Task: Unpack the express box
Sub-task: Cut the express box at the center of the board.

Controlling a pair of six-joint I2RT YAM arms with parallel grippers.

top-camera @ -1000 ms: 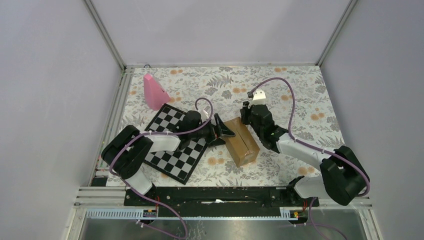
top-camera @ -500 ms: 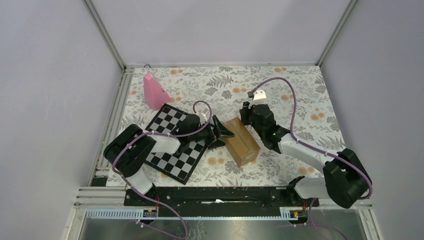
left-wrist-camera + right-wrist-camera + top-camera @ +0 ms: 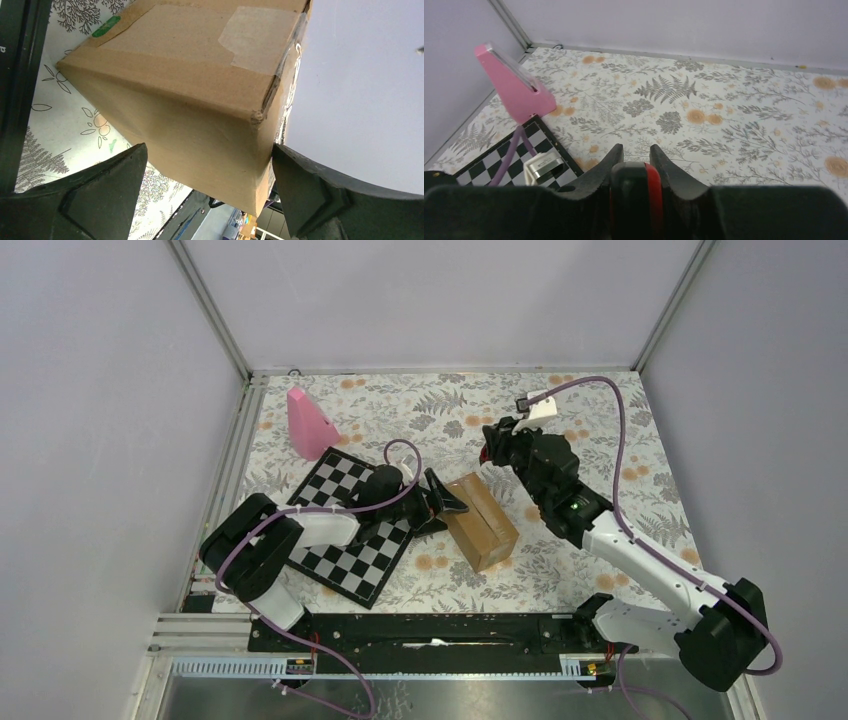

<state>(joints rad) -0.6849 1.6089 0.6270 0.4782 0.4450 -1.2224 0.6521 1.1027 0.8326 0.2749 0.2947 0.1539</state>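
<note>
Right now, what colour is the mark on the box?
Green mark, clearest in left wrist view.

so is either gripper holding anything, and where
Right gripper pinches a small black-and-red object in its jaws; which part, cannot tell. Left gripper is open around the box corner.

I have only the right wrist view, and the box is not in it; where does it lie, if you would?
Observer: The box lies on the cloth, just right of the chessboard.
Operator: Thank you. My right gripper holds a black-and-red tool; is the left gripper on the box?
Observer: It is open, its fingers straddling one end of the box.
Operator: Is the box opened yet?
Observer: No; tape covers its seam and the flaps lie shut.
</note>
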